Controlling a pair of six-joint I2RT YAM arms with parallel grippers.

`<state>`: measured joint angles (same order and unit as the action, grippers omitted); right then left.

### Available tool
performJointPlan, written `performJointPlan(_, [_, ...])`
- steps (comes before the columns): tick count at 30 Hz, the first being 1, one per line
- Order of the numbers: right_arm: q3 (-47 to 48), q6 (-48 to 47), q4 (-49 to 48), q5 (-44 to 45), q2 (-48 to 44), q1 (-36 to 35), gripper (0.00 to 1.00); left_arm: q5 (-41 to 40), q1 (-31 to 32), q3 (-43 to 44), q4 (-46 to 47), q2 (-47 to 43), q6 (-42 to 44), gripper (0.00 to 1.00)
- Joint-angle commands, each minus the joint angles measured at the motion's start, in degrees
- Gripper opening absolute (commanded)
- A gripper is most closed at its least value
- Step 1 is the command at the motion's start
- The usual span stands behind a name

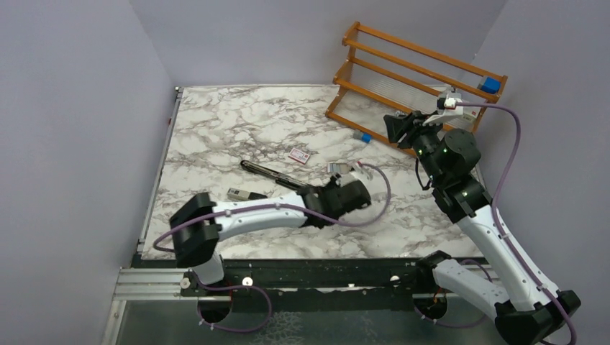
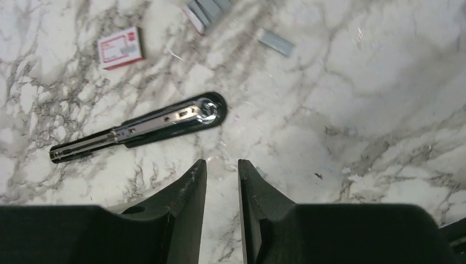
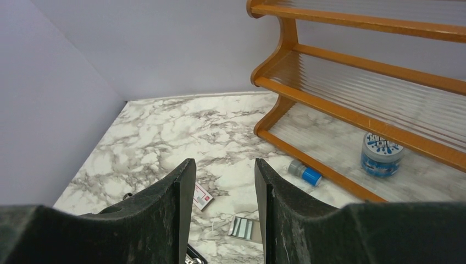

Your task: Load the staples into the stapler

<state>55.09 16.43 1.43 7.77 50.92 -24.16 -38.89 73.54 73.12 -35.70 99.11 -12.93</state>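
The black stapler [image 1: 272, 176] lies flat on the marble table, its silver channel [image 2: 159, 121] facing up. The pink-red staples box [image 1: 299, 155] [image 2: 120, 48] [image 3: 202, 196] rests beyond it. A small tray of grey staple strips [image 1: 338, 168] [image 3: 243, 227] sits to the right of the box, and one loose strip [image 2: 276, 43] lies beside it. My left gripper [image 1: 320, 194] [image 2: 220, 163] hovers just short of the stapler's rounded end, open a narrow gap, with only marble between the fingers. My right gripper [image 1: 395, 128] [image 3: 224, 161] hangs open and empty, raised near the rack.
A wooden rack [image 1: 417, 72] stands at the back right with a blue jar [image 3: 381, 154] under its shelves. A blue-capped tube [image 1: 363, 136] [image 3: 305, 174] lies at its foot. A small dark block [image 1: 244, 194] sits near the stapler's left end. Grey walls enclose the table.
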Motion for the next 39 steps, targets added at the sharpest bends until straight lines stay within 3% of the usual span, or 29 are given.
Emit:
performJointPlan(1, [0.55, 0.25, 2.69, -1.44, 1.13, 0.08, 0.47, 13.4, -9.66, -4.08, 7.73, -11.86, -1.07, 0.32])
performJointPlan(5, [1.26, 2.83, 8.26, -5.12, 5.43, 0.08, 0.47, 19.08, -17.96, -7.16, 9.73, -16.83, -1.85, 0.35])
performJointPlan(9, [0.96, 5.36, 11.81, -18.63, 13.11, 0.08, 0.43, 27.8, -26.11, -10.76, 12.45, -19.16, -3.93, 0.34])
performJointPlan(14, [-5.27, 3.68, 6.54, -30.87, 18.77, -2.05, 0.4, 34.74, -32.86, -14.42, 15.01, -20.48, -5.23, 0.31])
performJointPlan(17, [-5.29, -4.06, 5.4, -33.17, 24.16, -7.12, 0.41, 36.79, -36.4, -15.0, 15.6, -21.16, -5.09, 0.31])
performJointPlan(19, [-7.32, -8.93, -0.47, -35.51, 26.58, -9.97, 0.45, 38.58, -38.99, -15.19, 15.9, -21.52, -5.17, 0.31])
performJointPlan(22, [-10.18, -14.8, -9.39, -41.5, 28.81, -11.06, 0.49, 41.25, -42.18, -15.54, 16.02, -21.98, -5.11, 0.31])
performJointPlan(27, [-12.22, -29.12, -17.07, -50.65, 32.75, -11.21, 0.47, 43.45, -44.07, -16.49, 15.94, -22.83, -5.17, 0.3])
performJointPlan(33, [-11.15, -54.88, -7.5, -65.38, 36.99, -12.11, 0.47, 44.41, -44.65, -17.31, 16.01, -23.87, -4.79, 0.31])
performJointPlan(39, [-5.95, -69.56, 7.94, -67.71, 42.74, -13.47, 0.48, 44.53, -45.31, -18.1, 16.0, -24.53, -4.73, 0.31])
